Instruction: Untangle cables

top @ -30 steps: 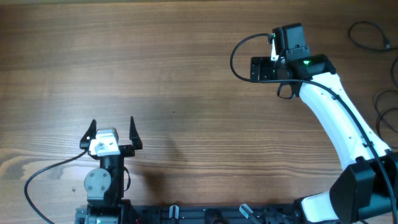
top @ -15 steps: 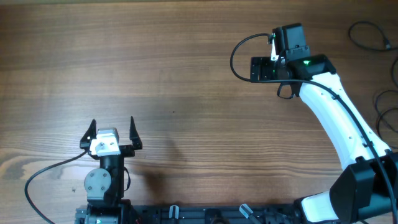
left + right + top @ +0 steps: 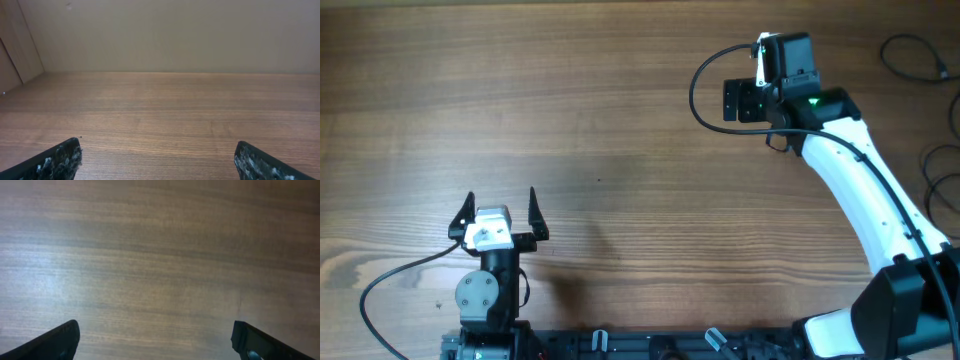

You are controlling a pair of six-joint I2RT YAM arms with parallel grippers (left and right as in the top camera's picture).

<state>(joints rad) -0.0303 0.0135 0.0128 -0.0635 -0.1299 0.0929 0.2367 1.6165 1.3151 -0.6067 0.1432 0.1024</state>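
Observation:
Thin dark cables lie at the table's right edge in the overhead view: one loose loop [image 3: 917, 55] at the far right corner and another loop [image 3: 940, 172] lower down. Neither wrist view shows them. My right gripper [image 3: 734, 100] is open and empty over bare wood, well left of the cables; its wrist view [image 3: 156, 341] shows only wood between the fingers. My left gripper [image 3: 500, 207] is open and empty near the front left; its wrist view [image 3: 157, 161] shows only wood and a pale wall behind it.
The wooden table [image 3: 600, 120] fills the view. A thick black robot cable [image 3: 702, 78] arcs left of the right wrist. Another [image 3: 390, 275] curves at the left arm's base. A wall [image 3: 170, 30] stands beyond the table's far edge.
My right gripper has moved slightly toward the far side of the table and tilted. The left arm and the cables have not moved.

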